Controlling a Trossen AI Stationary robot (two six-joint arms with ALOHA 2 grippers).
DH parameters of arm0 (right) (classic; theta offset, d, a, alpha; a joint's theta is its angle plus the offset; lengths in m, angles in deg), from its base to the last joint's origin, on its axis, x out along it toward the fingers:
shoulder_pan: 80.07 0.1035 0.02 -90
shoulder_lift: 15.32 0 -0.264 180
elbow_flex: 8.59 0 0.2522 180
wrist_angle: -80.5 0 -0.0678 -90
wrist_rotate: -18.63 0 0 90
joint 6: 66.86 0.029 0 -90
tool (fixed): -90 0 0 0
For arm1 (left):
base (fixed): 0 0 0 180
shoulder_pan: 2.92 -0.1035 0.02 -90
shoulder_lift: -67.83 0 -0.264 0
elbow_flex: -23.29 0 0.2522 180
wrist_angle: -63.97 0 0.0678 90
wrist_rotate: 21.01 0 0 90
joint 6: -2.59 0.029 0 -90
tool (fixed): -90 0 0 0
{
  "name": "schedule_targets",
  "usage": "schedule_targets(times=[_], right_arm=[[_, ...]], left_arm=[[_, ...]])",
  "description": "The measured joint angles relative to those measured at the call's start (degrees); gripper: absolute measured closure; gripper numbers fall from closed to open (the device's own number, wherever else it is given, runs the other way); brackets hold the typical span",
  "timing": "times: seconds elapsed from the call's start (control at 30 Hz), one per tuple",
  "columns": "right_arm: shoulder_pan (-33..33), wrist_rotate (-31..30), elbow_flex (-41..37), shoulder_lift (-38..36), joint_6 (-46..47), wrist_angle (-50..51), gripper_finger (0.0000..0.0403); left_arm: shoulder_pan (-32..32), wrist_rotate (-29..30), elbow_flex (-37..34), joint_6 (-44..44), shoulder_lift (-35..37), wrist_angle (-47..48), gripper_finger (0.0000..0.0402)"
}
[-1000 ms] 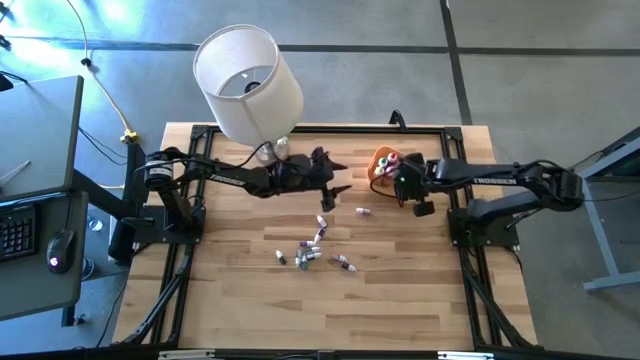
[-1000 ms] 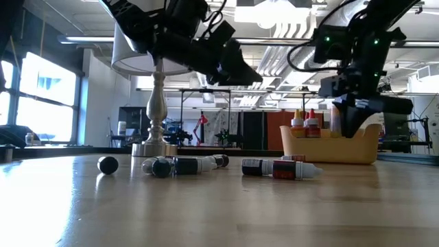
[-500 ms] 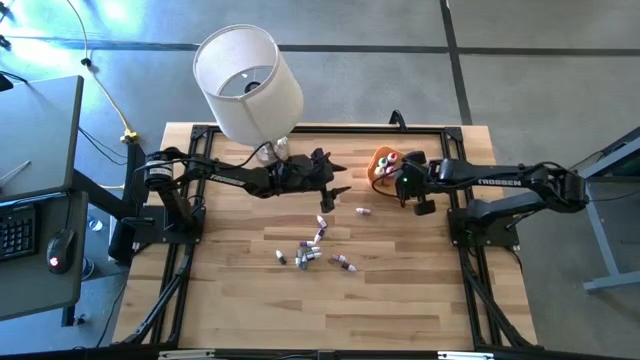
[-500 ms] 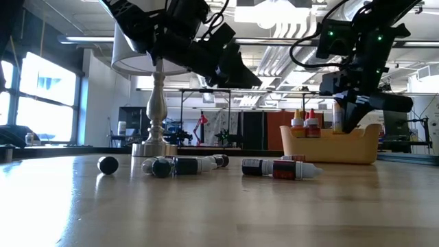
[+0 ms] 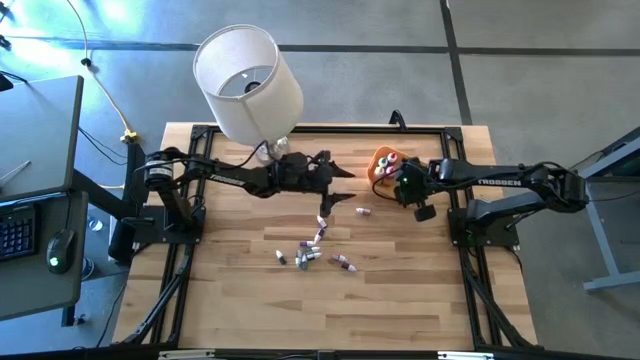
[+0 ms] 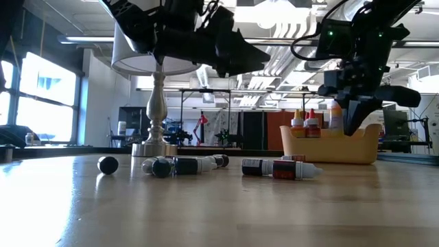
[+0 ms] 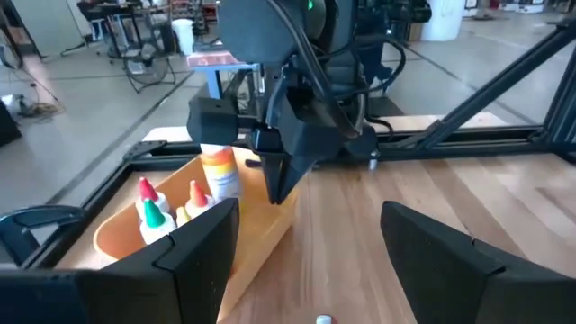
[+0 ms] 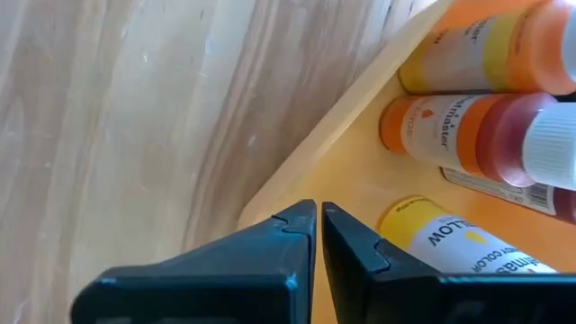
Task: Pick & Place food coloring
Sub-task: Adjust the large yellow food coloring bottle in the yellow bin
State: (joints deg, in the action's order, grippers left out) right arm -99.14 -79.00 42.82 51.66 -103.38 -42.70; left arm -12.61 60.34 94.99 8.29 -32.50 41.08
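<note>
Above the wooden slat table (image 5: 230, 300), the right gripper (image 5: 402, 184) hangs over the near rim of the orange plastic bowl (image 5: 381, 158) at the table's far right, its two dark fingers pressed almost together with nothing between them. Several small dropper bottles of food coloring (image 7: 153, 214) already stand in that bowl, with red, green and orange caps. In the right wrist view, one bottle's label reads "YELLOW" and a neighbouring one ends in "master"; some other writing can be made out there. The right arm's forearm carries white lettering that appears to read "TROSSEN".

The rest of the tiny bottles lie scattered on their sides (image 5: 308, 252) near the table's middle, well apart from the bowl and nearer the viewer than both arms. One stray bottle (image 5: 363, 211) lies alone just near of the bowl, long axis roughly left to right. Another (image 5: 323, 222) lies beneath the left arm's reach, tipped along a near-far line.

The left gripper (image 5: 338, 184), fingers spread wide and holding nothing, hovers beside the metal-based table lamp with a white drum shade (image 5: 248, 82), above and slightly far of the scattered bottles. By this layout, the left arm looks closer to the main cluster, and the stray bottle also sits closer to the left arm.
</note>
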Motion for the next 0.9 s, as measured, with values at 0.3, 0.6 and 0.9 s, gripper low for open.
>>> schedule_targets(times=[0.3, 0.6, 0.9], right_arm=[[0.0, 5.3, 0.0, 0.0, -10.4, -5.7, 0.0392], [-0.1, 7.1, 0.0, 0.2, -11.2, -5.0, 0.0394], [-0.1, 10.1, 0.0, 1.1, -14.8, -8.4, 0.0402]], left_arm=[[-0.1, 16.3, 0.5, -3.0, 0.0, -0.4, 0.0133], [-1.8, 19.7, 1.8, -3.6, 0.0, -2.7, 0.0133], [-1.9, 19.8, 9.8, -4.5, -10.6, -0.6, 0.0133]])
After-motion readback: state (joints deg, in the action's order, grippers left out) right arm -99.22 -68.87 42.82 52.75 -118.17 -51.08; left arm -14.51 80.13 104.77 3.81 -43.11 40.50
